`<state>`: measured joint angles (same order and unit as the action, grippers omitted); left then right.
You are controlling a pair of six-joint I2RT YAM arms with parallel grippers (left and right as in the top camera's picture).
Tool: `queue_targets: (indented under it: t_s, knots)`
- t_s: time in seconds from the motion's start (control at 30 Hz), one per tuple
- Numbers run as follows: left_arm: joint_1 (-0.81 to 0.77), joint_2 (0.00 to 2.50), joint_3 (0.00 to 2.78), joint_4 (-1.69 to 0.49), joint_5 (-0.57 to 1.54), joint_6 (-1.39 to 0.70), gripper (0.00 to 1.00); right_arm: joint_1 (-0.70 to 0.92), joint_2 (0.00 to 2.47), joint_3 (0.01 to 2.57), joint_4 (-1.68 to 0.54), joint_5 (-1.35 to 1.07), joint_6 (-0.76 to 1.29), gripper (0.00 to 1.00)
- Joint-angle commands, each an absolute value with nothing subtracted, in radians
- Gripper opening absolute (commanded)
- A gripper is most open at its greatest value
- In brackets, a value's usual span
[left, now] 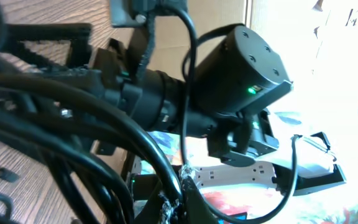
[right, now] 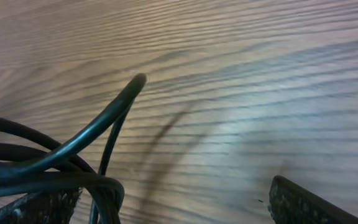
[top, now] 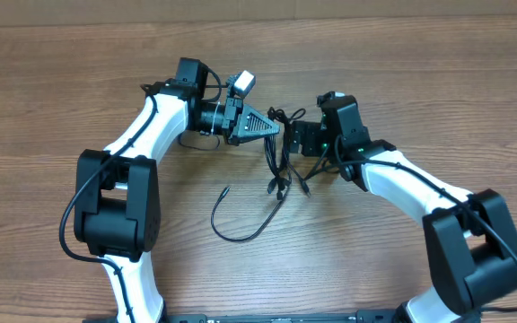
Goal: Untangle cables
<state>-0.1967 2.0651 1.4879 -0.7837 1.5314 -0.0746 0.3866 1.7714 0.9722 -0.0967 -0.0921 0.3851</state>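
– Checking cables point(top: 281, 160) first: where?
– Sitting mid table point(top: 402, 72), bunched between both grippers. Knotted at far end of bunch, trailing toward near side in several strands, w/ plug ends splayed at bottom.
– Any strand apart from bunch?
– Yes, one. Curves off to near-left in a wide hook, lying on bare table, free end pointing far.
– L gripper point(top: 275, 128)?
– Extends in from left, tip aimed right. Clenched on cables at knotted end. Via L wrist cam: seeing black strands crossing close in foreground, w/ R arm point(left: 241, 68) behind and green light point(left: 252, 91) lit on its housing.
– R gripper point(top: 296, 136)?
– Set at right of bunch, just beside it, facing L gripper. Released: via R wrist cam, seeing fingers point(right: 300, 200) spread wide at bottom corners, table and some strands between. Gripping nothing.
– Touching cables, tho?
– Seeing strands piled over left-hand finger in that view, w/ one arching up above table. Actual contact: can't tell, too close + blurred. Right-hand finger apart from all strands.
– Bunch lifted or flat?
– Can't tell from overhead. Casting a shadow under arching strand in R wrist cam, so that bit raised off table.
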Motion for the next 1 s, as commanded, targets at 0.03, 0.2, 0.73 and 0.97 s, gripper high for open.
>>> queue_targets:
  t_s: [0.03, 0.2, 0.73, 0.97]
  knots:
    - [-0.197, 2.08, 1.512, -0.764, 1.58, -0.074, 0.04, 0.387, 1.82, 0.968, -0.052, -0.303, 0.271, 0.96]
    - [-0.197, 2.08, 1.512, -0.747, 1.58, -0.074, 0.04, 0.387, 1.824, 0.968, -0.007, -0.351, 0.18, 0.95]
    - [-0.192, 2.08, 1.512, -0.702, 1.581, -0.119, 0.04, 0.385, 1.908, 0.968, 0.024, 0.176, 0.221, 0.59]
    - [-0.118, 2.08, 1.512, -0.706, 1.562, -0.119, 0.04, 0.338, 1.909, 0.968, -0.171, 0.608, 0.239, 0.54]
